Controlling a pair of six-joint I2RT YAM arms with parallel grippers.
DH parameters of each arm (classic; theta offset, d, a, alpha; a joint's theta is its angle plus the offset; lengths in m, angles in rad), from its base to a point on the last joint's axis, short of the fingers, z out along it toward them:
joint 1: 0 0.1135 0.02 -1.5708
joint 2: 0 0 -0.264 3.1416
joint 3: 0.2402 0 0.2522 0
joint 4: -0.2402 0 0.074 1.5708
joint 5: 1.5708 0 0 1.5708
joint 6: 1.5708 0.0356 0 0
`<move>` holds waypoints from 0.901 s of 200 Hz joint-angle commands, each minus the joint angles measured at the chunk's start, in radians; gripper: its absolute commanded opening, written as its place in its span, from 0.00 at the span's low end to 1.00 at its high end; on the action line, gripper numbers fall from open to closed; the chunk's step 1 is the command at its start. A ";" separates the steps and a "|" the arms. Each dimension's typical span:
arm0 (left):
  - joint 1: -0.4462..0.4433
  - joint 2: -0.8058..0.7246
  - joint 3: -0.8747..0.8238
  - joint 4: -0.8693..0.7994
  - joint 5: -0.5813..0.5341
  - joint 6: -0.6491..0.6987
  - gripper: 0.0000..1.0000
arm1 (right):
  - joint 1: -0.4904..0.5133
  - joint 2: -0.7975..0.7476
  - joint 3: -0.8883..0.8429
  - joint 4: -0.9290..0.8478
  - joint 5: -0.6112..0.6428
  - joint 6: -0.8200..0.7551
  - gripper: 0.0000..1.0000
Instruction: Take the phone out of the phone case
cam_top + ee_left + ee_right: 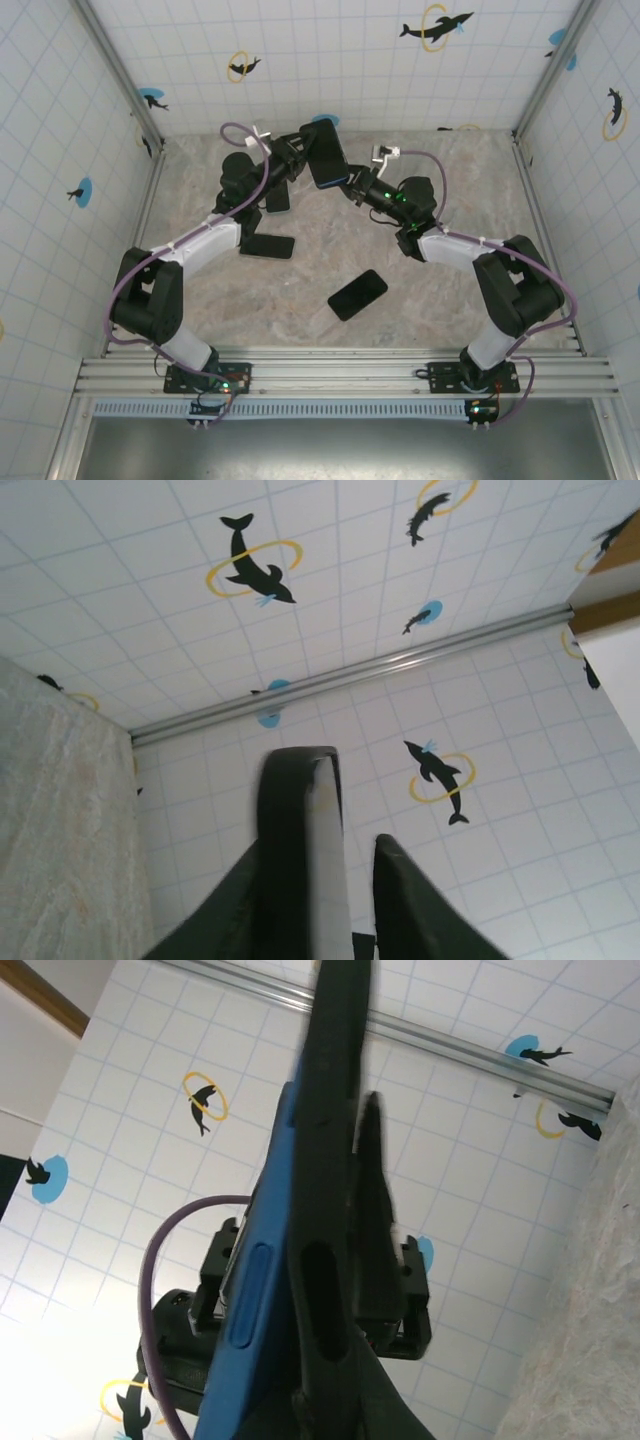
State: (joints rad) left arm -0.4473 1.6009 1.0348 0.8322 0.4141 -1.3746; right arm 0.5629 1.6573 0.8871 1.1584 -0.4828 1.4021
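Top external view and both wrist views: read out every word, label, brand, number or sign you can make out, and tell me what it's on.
Readable text: none in any view.
On the blue phone case: no brand or label visible.
On the black phone lying on the table: dark face, nothing written.
On the walls: dolphin-and-ring decals, pictures without letters or numbers.

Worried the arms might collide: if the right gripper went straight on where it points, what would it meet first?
The cased phone at its fingertips, then likely the left gripper just behind; depth is unclear.
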 commanded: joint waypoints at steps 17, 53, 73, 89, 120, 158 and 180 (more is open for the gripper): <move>-0.011 -0.037 0.039 -0.082 0.022 0.080 0.58 | 0.000 -0.009 0.005 0.161 -0.001 0.011 0.00; -0.010 -0.094 0.036 -0.229 -0.013 0.146 0.79 | -0.009 0.005 0.013 0.183 0.015 0.006 0.00; -0.010 -0.137 0.008 -0.297 -0.028 0.151 0.81 | -0.013 0.012 0.024 0.169 0.033 -0.007 0.00; -0.010 -0.180 -0.038 -0.305 -0.045 0.137 0.81 | -0.018 0.021 0.039 0.148 0.047 -0.028 0.00; -0.021 -0.271 -0.110 -0.368 -0.096 0.110 0.82 | -0.016 0.034 0.061 0.084 0.079 -0.092 0.00; -0.095 -0.341 -0.181 -0.389 -0.173 0.026 0.81 | -0.012 0.052 0.079 0.063 0.154 -0.137 0.00; -0.148 -0.360 -0.186 -0.430 -0.208 -0.014 0.80 | -0.008 0.041 0.074 0.033 0.180 -0.181 0.00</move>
State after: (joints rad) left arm -0.5480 1.2778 0.8627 0.4587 0.2695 -1.3224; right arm 0.5499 1.7100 0.9115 1.1542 -0.3679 1.2892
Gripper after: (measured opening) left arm 0.806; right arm 0.084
